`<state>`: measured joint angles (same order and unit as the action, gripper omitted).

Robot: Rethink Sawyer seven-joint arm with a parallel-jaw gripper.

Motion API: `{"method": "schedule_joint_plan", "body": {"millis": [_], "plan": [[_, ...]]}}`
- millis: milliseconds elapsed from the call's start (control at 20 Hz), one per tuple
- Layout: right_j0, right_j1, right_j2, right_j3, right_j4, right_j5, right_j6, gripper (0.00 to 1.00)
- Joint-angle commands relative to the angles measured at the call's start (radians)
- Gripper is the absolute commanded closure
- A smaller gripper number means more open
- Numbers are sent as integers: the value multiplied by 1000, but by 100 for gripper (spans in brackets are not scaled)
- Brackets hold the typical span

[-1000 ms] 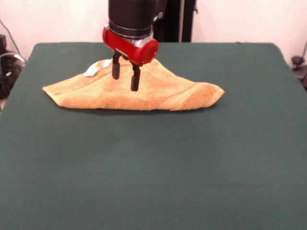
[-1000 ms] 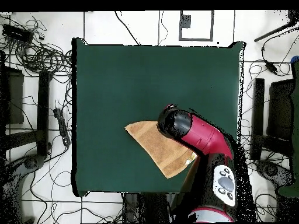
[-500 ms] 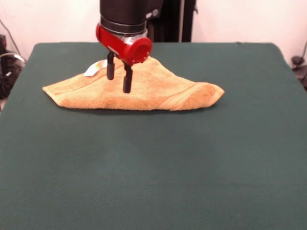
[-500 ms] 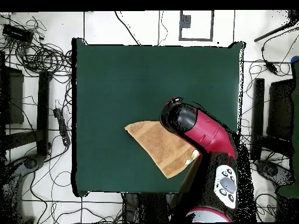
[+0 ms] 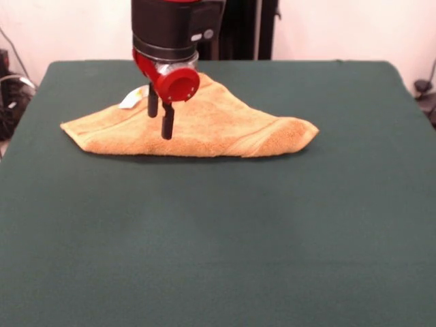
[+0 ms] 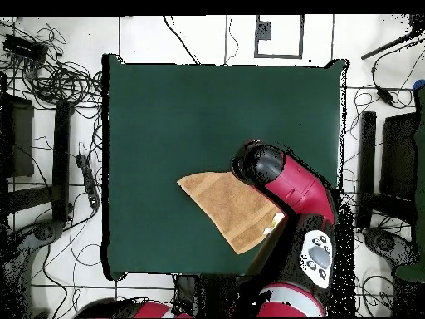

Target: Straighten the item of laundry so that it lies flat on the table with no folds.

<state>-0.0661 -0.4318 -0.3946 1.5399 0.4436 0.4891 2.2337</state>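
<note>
The item of laundry is an orange-tan towel, folded over into a rough triangle on the far half of the green table. Its small white tag sticks out at the far left. My gripper hangs over the towel's left part, open, its two black fingers apart with nothing between them. Whether the tips touch the cloth I cannot tell. In the overhead view the towel lies near the table's lower right, and the arm hides the gripper's fingers.
Cables lie tangled on the floor left of the table in the overhead view. Dark stands flank both sides. The towel's pointed right corner sits raised and thick.
The gripper has moved left across the towel in the front view and turned at the wrist. The towel has kept its shape and place.
</note>
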Motion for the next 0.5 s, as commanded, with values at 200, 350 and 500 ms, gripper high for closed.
{"method": "schedule_joint_plan", "body": {"millis": [200,350,500], "plan": [[47,52,28,-17,61,143,330,0],[46,46,37,-11,49,131,317,0],[46,45,38,-11,52,134,325,0]]}}
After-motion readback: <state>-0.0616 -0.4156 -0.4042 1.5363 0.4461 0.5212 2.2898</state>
